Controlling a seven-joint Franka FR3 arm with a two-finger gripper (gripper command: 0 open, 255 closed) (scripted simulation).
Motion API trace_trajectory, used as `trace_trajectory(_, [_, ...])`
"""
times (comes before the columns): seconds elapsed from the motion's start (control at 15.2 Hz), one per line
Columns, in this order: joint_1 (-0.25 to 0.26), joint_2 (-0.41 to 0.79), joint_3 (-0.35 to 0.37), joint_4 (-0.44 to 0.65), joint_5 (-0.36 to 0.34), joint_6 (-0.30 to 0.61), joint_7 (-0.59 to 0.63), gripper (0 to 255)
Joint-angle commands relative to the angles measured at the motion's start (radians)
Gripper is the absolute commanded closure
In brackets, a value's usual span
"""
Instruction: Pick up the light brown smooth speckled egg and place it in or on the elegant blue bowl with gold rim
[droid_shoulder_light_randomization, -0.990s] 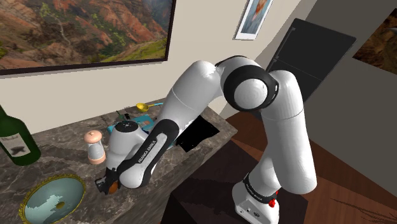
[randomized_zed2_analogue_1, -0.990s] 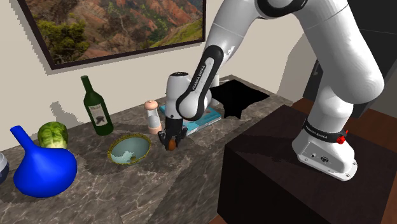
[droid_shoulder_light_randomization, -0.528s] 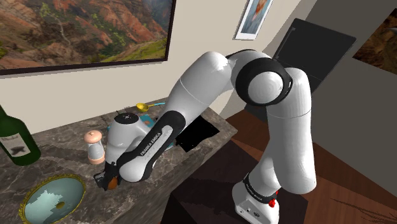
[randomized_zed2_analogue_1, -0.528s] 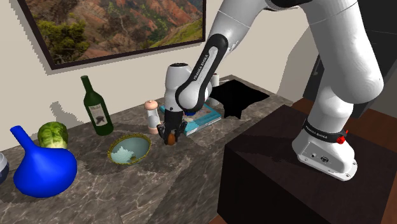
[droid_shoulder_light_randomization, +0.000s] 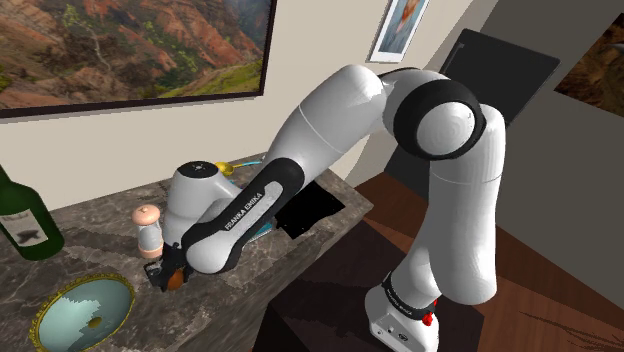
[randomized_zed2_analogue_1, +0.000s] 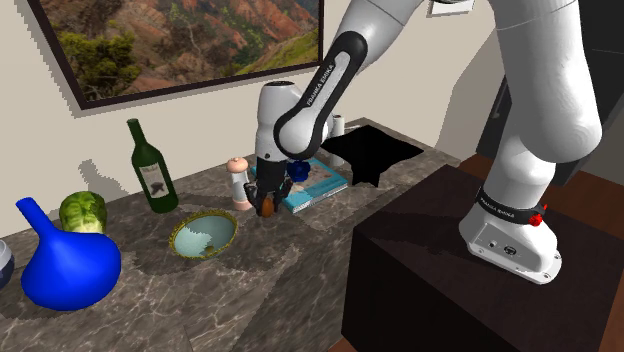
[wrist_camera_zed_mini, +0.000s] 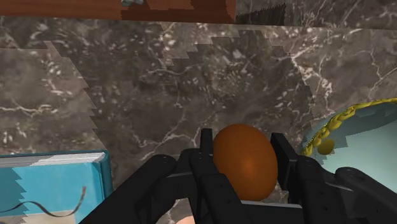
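The brown egg (wrist_camera_zed_mini: 245, 162) has its lower end hidden inside the gripper (wrist_camera_zed_mini: 242, 141). In the shoulder view only a little of it peeks out. The bowl (wrist_camera_zed_mini: 336, 122) is cut off at the picture's edge. The two fingers pinch the egg from both sides. Its long way runs along the fingers, pointing down at the stone counter (wrist_camera_zed_mini: 159, 83). It hangs between the bowl and a blue book (wrist_camera_zed_mini: 51, 172).

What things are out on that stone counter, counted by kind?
Eggs: 1, brown egg, held in the hand
Bowls: 1, gold-rimmed bowl
Bottles: 1, green bottle
Vases: 1, blue vase
Shakers: 1, shaker
Lettuces: 1, lettuce
Books: 1, blue book
Total plainly seen: more than 7
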Motion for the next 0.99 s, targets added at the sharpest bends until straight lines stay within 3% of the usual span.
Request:
trace_trajectory(0.0, [-0.005,-0.026,0.005,-0.005,0.004,-0.021,-0.001,255])
trace_trajectory(0.73, [-0.023,-0.146,0.024,-0.012,0.026,-0.132,0.001,255])
trace_trajectory(0.92, [0.026,-0.061,0.005,0.124,-0.018,-0.178,0.064,255])
